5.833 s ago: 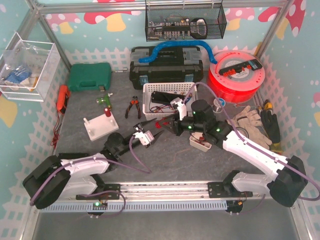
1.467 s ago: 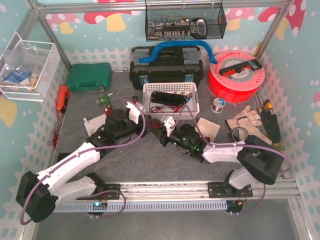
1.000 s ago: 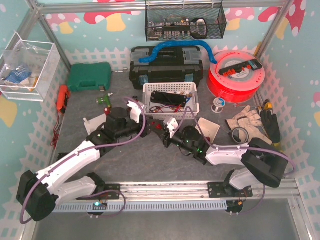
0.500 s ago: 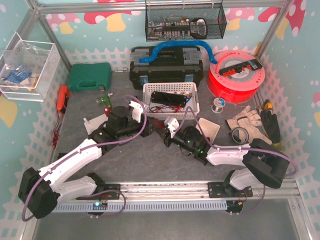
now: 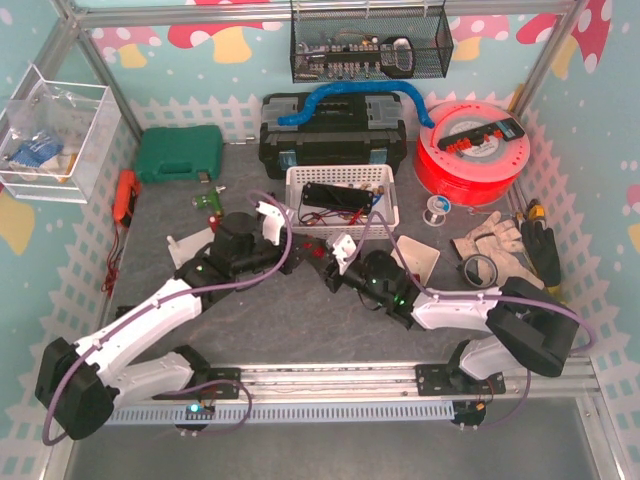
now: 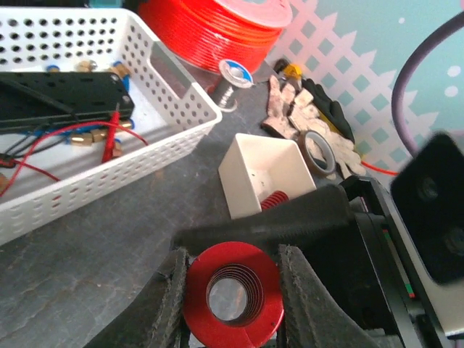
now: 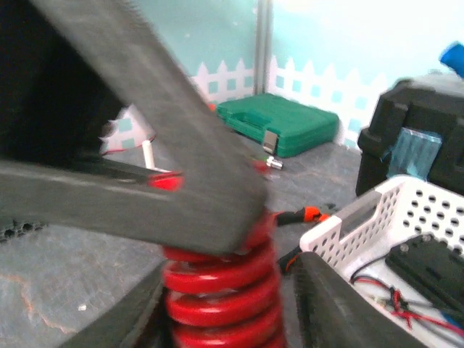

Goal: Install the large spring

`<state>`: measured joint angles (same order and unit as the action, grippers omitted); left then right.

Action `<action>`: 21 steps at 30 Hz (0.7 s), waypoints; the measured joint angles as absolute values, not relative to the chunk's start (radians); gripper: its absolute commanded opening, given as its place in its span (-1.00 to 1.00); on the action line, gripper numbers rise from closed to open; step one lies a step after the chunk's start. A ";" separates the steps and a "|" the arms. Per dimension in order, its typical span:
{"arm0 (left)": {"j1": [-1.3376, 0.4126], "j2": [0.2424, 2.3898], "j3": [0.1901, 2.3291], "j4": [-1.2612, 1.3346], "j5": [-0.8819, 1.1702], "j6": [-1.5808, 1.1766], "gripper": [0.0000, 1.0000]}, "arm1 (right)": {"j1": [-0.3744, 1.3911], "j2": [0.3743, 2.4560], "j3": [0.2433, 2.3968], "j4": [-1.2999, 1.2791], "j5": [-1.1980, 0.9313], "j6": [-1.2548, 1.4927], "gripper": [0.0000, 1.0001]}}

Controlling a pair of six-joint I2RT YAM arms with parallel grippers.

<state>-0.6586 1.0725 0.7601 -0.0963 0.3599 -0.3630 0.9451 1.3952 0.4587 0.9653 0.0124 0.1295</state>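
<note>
1. Red coiled spring (image 6: 232, 293) sits end-on between the dark fingers (image 6: 172, 304) of the left pincer (image 6: 233, 279), which clamps it on both flanks well above the grey stone-patterned tabletop (image 5: 300, 320).
2. The right pincer (image 7: 228, 308) meets the left one tip to tip at the middle of the table. Its black fingers (image 7: 330, 304) stand close on either side of the same spring's coils, but I cannot tell whether they press on it or stand slightly off.
3. Just beyond the left pincer stands a small white open plastic box (image 6: 250, 163) with a second, smaller red spring (image 6: 272, 199) inside.
4. Beyond that pincer and to its left is a white perforated plastic basket (image 6: 94, 156) holding a black block and red wires.
5. Farther off, past the basket, is a red spool of filament (image 6: 217, 18).
6. Well beyond the right pincer, against the back wall, lies a green plastic tool case (image 7: 279, 123).
</note>
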 measured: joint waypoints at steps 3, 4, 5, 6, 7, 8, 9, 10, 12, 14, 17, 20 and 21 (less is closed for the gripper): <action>-0.649 1.050 0.760 -0.104 0.318 -0.363 -1.00 | 0.945 1.393 0.504 0.884 0.057 0.146 0.46; -0.644 1.042 0.760 -0.107 0.297 -0.363 -1.00 | 0.944 1.391 0.526 0.838 0.072 0.150 0.50; -0.636 1.034 0.760 -0.109 0.274 -0.361 -1.00 | 0.943 1.386 0.558 0.778 0.089 0.156 0.54; -0.628 1.027 0.760 -0.111 0.245 -0.360 -1.00 | 0.943 1.378 0.589 0.720 0.102 0.161 0.58; -0.619 1.021 0.760 -0.113 0.215 -0.358 -1.00 | 0.943 1.367 0.614 0.669 0.115 0.164 0.68; -0.609 1.015 0.760 -0.116 0.175 -0.355 -1.00 | 0.943 1.348 0.636 0.618 0.126 0.164 0.83; -0.599 1.010 0.760 -0.118 0.130 -0.355 -1.00 | 0.943 1.322 0.648 0.577 0.138 0.162 0.95; -0.590 1.007 0.760 -0.121 0.074 -0.356 -1.00 | 0.943 1.292 0.653 0.543 0.142 0.160 0.97; -0.566 1.005 0.760 -0.128 -0.064 -0.374 -1.00 | 0.942 1.214 0.652 0.477 0.152 0.142 0.97; -0.527 1.005 0.759 -0.134 -0.172 -0.406 -1.00 | 0.942 1.141 0.646 0.451 0.168 0.124 0.97; -0.456 1.005 0.748 -0.135 -0.305 -0.463 -1.00 | 0.942 1.066 0.619 0.449 0.221 0.113 0.97; -0.394 1.008 0.729 -0.139 -0.413 -0.512 -1.00 | 0.936 1.058 0.590 0.440 0.296 0.122 0.97; -0.373 1.010 0.724 -0.139 -0.442 -0.527 -1.00 | 0.935 1.064 0.577 0.430 0.322 0.127 0.97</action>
